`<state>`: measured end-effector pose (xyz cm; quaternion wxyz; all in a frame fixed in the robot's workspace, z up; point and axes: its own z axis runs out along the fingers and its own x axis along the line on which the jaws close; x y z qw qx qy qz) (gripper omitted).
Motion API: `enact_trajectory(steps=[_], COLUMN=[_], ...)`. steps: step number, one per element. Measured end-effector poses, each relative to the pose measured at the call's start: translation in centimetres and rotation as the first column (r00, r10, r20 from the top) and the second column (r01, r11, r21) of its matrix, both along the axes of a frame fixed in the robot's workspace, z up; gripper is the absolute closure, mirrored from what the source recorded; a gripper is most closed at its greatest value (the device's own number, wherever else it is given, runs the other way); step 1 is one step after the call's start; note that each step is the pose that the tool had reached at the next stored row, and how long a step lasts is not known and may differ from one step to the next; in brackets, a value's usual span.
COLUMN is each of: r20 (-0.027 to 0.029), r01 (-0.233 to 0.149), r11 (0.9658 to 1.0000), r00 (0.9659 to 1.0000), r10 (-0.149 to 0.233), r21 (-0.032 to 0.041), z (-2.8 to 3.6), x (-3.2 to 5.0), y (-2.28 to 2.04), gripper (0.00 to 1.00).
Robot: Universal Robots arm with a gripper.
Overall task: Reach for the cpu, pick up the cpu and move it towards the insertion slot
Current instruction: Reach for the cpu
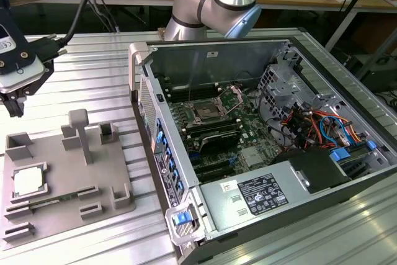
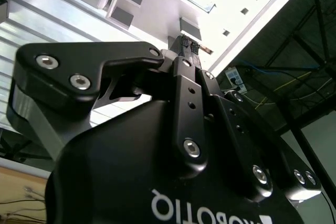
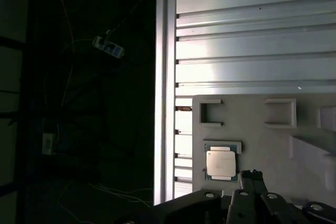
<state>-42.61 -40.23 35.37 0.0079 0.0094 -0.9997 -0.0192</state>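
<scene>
Gripper is seen at the exterior view's left edge, raised off the ribbed metal table, near the far edge of the grey tray. Fingers are drawn narrow, tips nearly together, and nothing is held between them. Cpu is laid flat in a shallow framed pocket on the tray, silvery top up, toward the exterior view's left side of the tray. No contact is made between gripper and cpu; in the first wrist view the fingertips are shown just beside the chip. Insertion slot is set on the green board inside the open computer case, well apart from the tray, toward the exterior view's right. Arm base is mounted behind the case.
</scene>
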Motion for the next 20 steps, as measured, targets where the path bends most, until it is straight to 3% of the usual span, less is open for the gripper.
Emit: enact_trajectory(steps=[12,20], r20=[-0.0002,-0.0001], r01=[0.000,0.000], r11=[1.0000,1.0000], r00=[1.0000,1.0000], r10=[0.000,0.000], r21=[0.0000,0.0000], z=[-0.01,-0.04], x=[-0.55,-1.76], y=[-0.05,-0.23], gripper=[0.89,0.89])
